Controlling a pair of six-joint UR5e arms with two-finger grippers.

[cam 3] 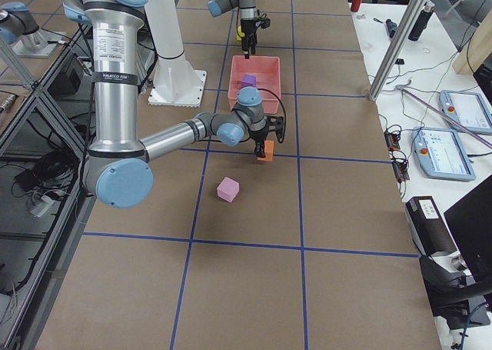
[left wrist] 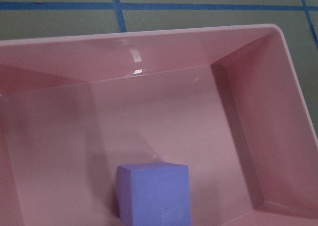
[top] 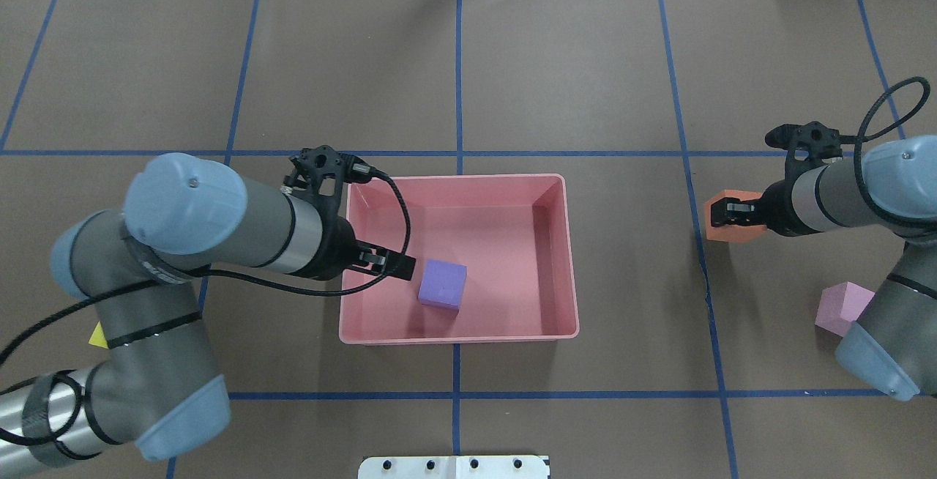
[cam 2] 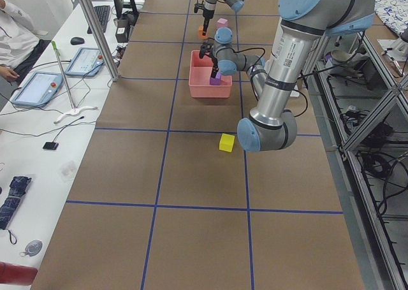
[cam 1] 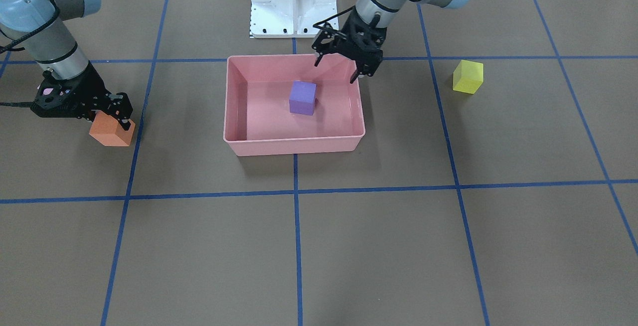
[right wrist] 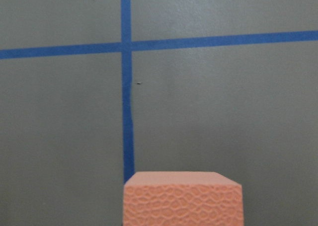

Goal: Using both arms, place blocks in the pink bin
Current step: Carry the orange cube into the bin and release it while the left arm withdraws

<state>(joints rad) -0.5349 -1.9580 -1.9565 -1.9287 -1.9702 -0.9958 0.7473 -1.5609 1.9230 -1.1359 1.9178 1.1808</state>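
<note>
The pink bin [cam 1: 294,140] stands mid-table with the purple block [cam 1: 302,97] lying inside it. My left gripper [cam 1: 336,71] hovers open and empty over the bin's left side, just above the purple block [left wrist: 154,193]. My right gripper [cam 1: 119,122] is just above the table, shut on the orange block [cam 1: 108,134], which fills the bottom of the right wrist view [right wrist: 183,198]. The yellow block [cam 1: 467,77] lies on the table on my left side. The light pink block [top: 842,307] lies near my right arm, partly hidden by it.
The white robot base [cam 1: 292,2] stands behind the bin. Blue tape lines [cam 1: 295,191] cross the brown table cover. Operators' tablets and cables [cam 2: 38,86] lie along a side bench beyond the far table edge.
</note>
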